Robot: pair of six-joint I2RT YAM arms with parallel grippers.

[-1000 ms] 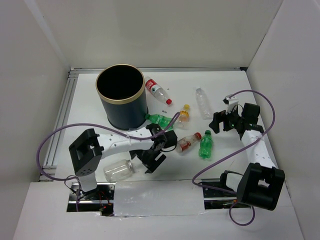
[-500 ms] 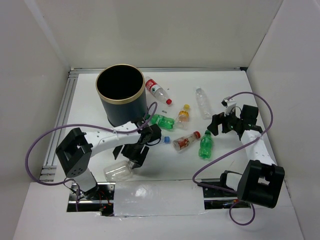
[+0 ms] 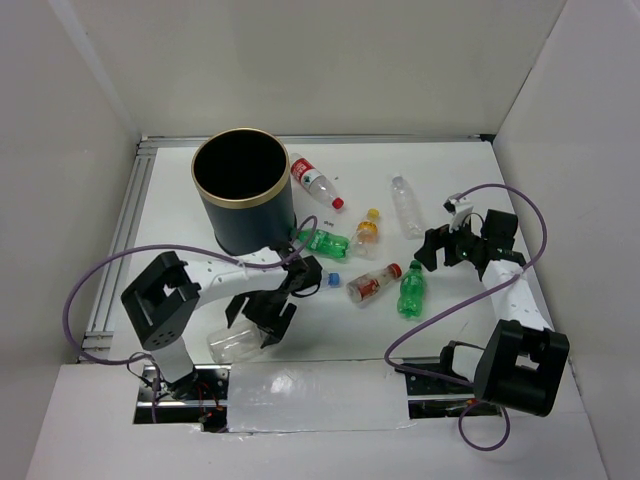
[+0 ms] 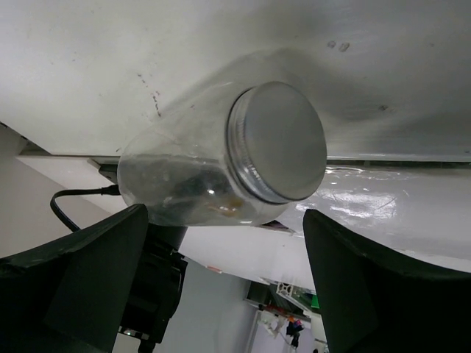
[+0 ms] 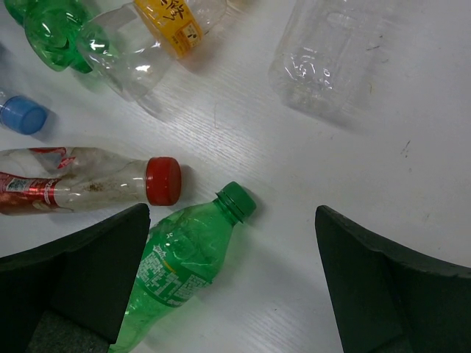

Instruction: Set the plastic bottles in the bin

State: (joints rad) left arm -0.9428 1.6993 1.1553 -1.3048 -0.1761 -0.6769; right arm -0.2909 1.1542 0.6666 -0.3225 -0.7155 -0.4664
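Left gripper (image 3: pixel 256 320): jaws wide apart, clear bottle (image 4: pixel 221 158) lying between them at the near edge of the table (image 3: pixel 450 180), unclamped.
Right gripper (image 3: pixel 431 250): jaws wide apart, empty, above green bottle (image 5: pixel 184 257).
Bin (image 3: pixel 250 232): upright, far left.

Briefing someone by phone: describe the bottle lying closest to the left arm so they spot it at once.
From the bin, come toward the near table edge, just past the left end effector. The bottle lies on its side there, apart from the rest. Unlike the slim ones mid-table, it is squat, clear and unlabelled, with a wide grey lid.
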